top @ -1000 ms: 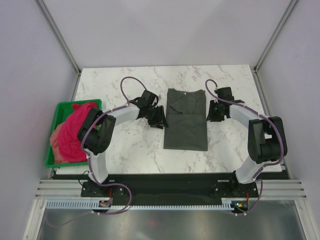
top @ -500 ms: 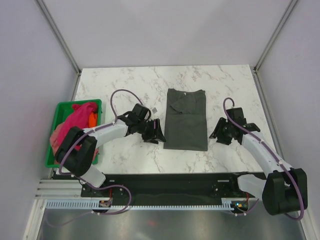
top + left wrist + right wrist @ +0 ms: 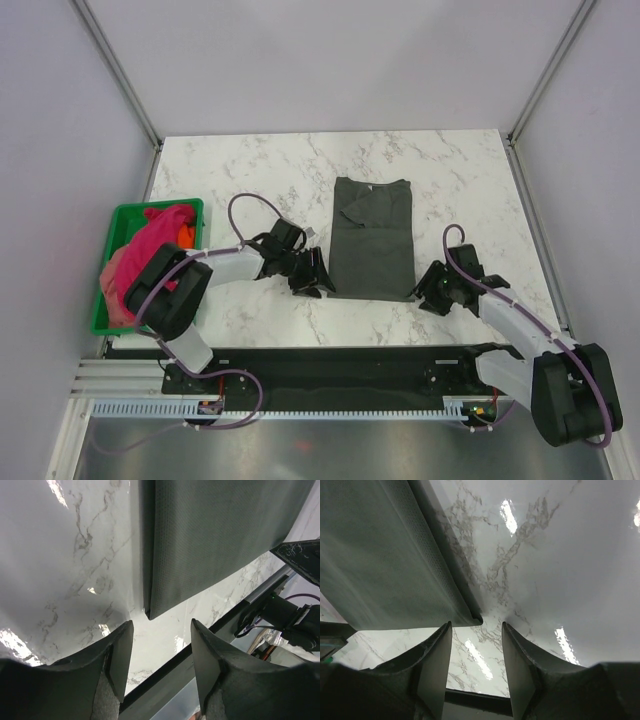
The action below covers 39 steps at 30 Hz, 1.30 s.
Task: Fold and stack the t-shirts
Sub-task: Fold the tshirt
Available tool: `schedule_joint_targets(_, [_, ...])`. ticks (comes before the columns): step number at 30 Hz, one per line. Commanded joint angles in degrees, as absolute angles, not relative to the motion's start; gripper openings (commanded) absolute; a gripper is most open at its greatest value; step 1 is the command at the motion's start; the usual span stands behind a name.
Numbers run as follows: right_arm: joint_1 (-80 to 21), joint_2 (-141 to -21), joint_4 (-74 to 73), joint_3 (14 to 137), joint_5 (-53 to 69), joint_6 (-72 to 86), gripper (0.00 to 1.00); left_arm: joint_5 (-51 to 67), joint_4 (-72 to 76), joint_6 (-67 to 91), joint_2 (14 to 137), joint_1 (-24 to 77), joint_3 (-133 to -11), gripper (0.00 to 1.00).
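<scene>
A dark charcoal t-shirt (image 3: 372,238) lies folded into a long narrow strip in the middle of the marble table, collar at the far end. My left gripper (image 3: 318,283) sits low at its near left corner, open and empty; that corner (image 3: 150,614) shows just ahead of my fingers. My right gripper (image 3: 428,297) is open and empty at the near right corner (image 3: 475,620). A magenta-pink t-shirt (image 3: 152,252) and a paler salmon-pink one (image 3: 118,290) are heaped in the green bin (image 3: 112,222) at the left.
The table's black front rail (image 3: 340,358) runs close behind both grippers. The green bin stands at the table's left edge. Bare marble (image 3: 250,175) lies left and right of the grey shirt and beyond it.
Both arms have swung from beside the shirt's middle down to its near corners. Both grippers have opened wider. The grey shirt has not moved.
</scene>
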State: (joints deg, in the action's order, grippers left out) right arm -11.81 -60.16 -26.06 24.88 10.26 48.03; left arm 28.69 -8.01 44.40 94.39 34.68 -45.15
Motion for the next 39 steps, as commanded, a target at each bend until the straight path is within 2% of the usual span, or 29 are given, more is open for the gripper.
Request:
schedule_joint_targets(1, [-12.22,-60.64,-20.39,23.03,9.50,50.01,0.53,26.63,-4.83,46.84,96.59,35.33,-45.44,0.57])
schedule_joint_targets(6, [-12.22,-60.82,-19.78,21.62,7.56,49.92,0.48,23.91,-4.48,47.55,97.91,35.51,-45.00,0.52])
schedule_joint_targets(9, [-12.30,-60.21,-19.34,20.48,5.98,50.01,0.42,23.20,-4.39,47.99,99.05,35.51,-45.35,0.48])
schedule_joint_targets(14, [-12.22,-59.68,-18.90,19.95,6.15,50.27,0.24,22.15,-4.31,49.04,99.58,35.51,-45.09,0.43])
schedule_joint_targets(17, [-12.22,-59.50,-18.90,19.69,6.15,50.10,0.10,22.06,-4.31,49.48,99.49,35.51,-44.91,0.34])
schedule_joint_targets(18, [-12.22,-59.33,-18.90,19.60,6.24,50.01,0.04,22.06,-4.31,49.57,99.32,35.42,-44.74,0.25])
schedule_joint_targets(20, [-12.22,-58.98,-18.90,19.51,6.33,49.83,0.00,22.15,-4.22,49.83,99.05,35.59,-44.47,0.15])
schedule_joint_targets(21, [-12.30,-58.63,-18.98,19.60,6.42,49.83,0.00,22.24,-4.31,49.92,98.53,35.60,-44.39,0.05])
schedule_joint_targets(22, [-12.30,-58.45,-19.16,19.51,6.42,49.75,0.00,22.32,-4.22,50.18,98.26,35.51,-44.21,0.02])
schedule_joint_targets(38, [-12.92,-48.87,-26.54,18.81,7.03,47.55,0.00,22.85,-4.31,53.88,91.05,40.08,-40.43,0.02])
schedule_joint_targets(39, [-12.92,-48.52,-26.63,18.55,7.38,47.55,0.00,22.85,-4.39,53.88,91.05,40.17,-40.17,0.08])
